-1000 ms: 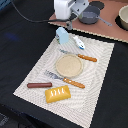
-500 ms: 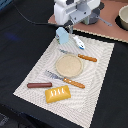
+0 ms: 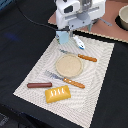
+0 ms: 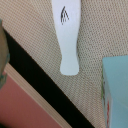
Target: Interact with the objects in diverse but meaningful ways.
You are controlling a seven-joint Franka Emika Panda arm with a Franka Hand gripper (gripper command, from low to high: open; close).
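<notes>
**Arm low over the far edge of the mat, carton and white piece beneath it**

The gripper (image 3: 75,31) hangs above the far edge of the woven placemat (image 3: 102,60), right over the pale blue carton (image 3: 63,37) and the small white piece (image 3: 79,42). The wrist view shows the white piece (image 4: 68,35) lying flat on the mat, just beside the carton (image 4: 116,90) and apart from it. The fingers appear in neither view clearly, but they stand wide.

If the white piece is the target, a good grasp likely means centring over its narrow neck, coming straight down, and keeping clear of the carton's wall.

The bread loaf (image 3: 58,93) lies near the mat's near edge, the sausage (image 3: 39,85) beside it toward the exterior view's left. The round plate (image 3: 69,65) at mid-mat seems to hold nothing. A pot (image 3: 123,17) sits at the tabletop's far corner; its contents are hidden.
</notes>
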